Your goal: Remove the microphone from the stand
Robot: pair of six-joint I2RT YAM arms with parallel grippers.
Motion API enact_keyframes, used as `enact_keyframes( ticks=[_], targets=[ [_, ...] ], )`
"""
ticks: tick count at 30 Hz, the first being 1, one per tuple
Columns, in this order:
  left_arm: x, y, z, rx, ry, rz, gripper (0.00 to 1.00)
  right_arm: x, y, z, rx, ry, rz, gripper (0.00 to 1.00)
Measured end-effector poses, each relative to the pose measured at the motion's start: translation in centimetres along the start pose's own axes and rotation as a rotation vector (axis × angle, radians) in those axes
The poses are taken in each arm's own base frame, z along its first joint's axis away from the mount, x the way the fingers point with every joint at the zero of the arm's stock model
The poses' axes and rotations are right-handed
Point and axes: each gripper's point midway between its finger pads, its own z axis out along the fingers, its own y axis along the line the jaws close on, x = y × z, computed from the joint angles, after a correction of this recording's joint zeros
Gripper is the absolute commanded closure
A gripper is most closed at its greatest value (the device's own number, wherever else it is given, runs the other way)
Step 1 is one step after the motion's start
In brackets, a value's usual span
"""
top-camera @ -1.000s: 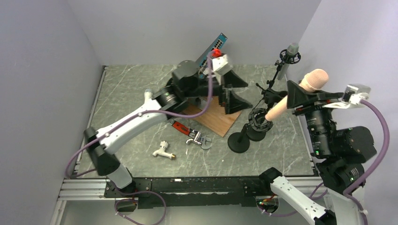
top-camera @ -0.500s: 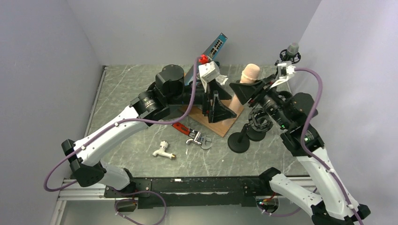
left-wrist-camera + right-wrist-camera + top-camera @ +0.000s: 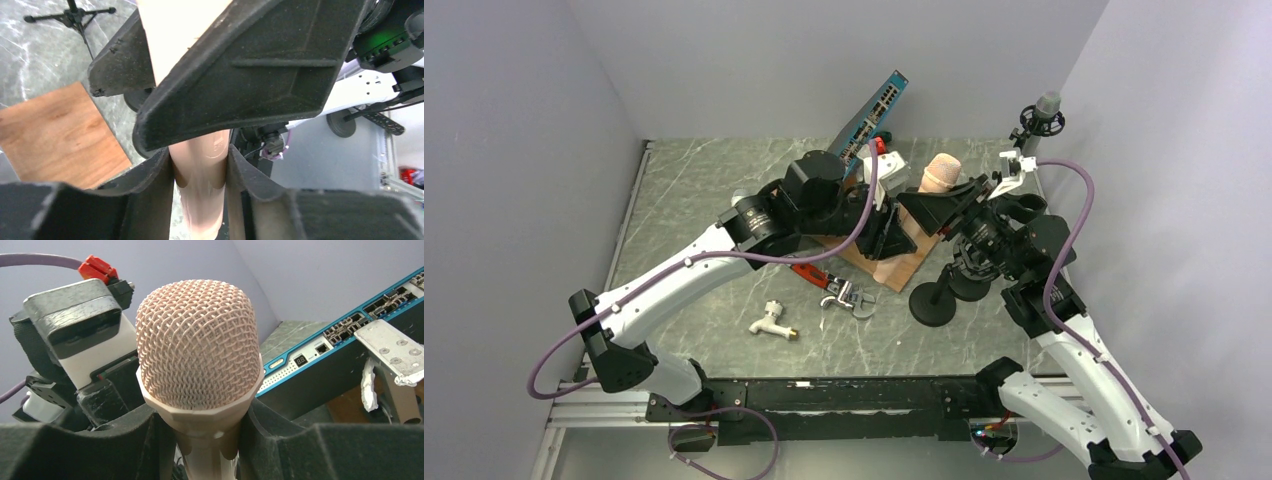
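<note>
1. Location: the microphone [image 3: 200,340] is clear of the stand [image 3: 932,302]. It hangs between my two arms, above the wooden board [image 3: 902,268], with its mesh head uppermost.
2. Right gripper [image 3: 202,415]: my fingers are closed on the neck, just below the collar of the head.
3. Left gripper [image 3: 200,155]: my fingers are clamped on the smooth handle, lower down and just beneath the right fingers.
4. Handling, as I judge it: the body is rigid and light but head-heavy. The glossy handle looks likely to slip. The mesh looks easy to dent.
5. Grip point: I take hold of the handle or neck only, never the mesh.
</note>
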Motion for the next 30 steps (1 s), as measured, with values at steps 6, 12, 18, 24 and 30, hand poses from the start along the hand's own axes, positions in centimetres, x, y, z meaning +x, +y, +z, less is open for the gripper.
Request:
enact_keyframes(
  ticks=[6, 12, 18, 24, 30],
  targets=[
    [0.5, 0.4, -0.1, -0.029, 0.019, -0.01, 1.0, 0.4, -0.2, -0.2, -0.003, -0.004, 0.021, 0.01],
    [0.1, 1.9, -1.4, -0.138, -0.006, 0.024, 1.0, -0.5, -0.4, -1.4, 0.068, 0.001, -0.034, 0.0],
    [-2.8, 3.0, -7.5, -0.334, -0.107, 0.115, 1.0, -2.9, 0.4, -3.8, 0.114, -0.056, -0.175, 0.0],
    [-6.1, 7.5, -19.6, -0.682, -0.27, 0.188, 1.0, -5.3, 0.3, -7.1, 0.202, -0.144, -0.315, 0.0],
    [-4.4, 13.1, -29.3, -1.065, -0.319, 0.18, 1.0, -6.6, -0.2, -9.3, 0.275, -0.197, -0.388, 0.0]
  ],
)
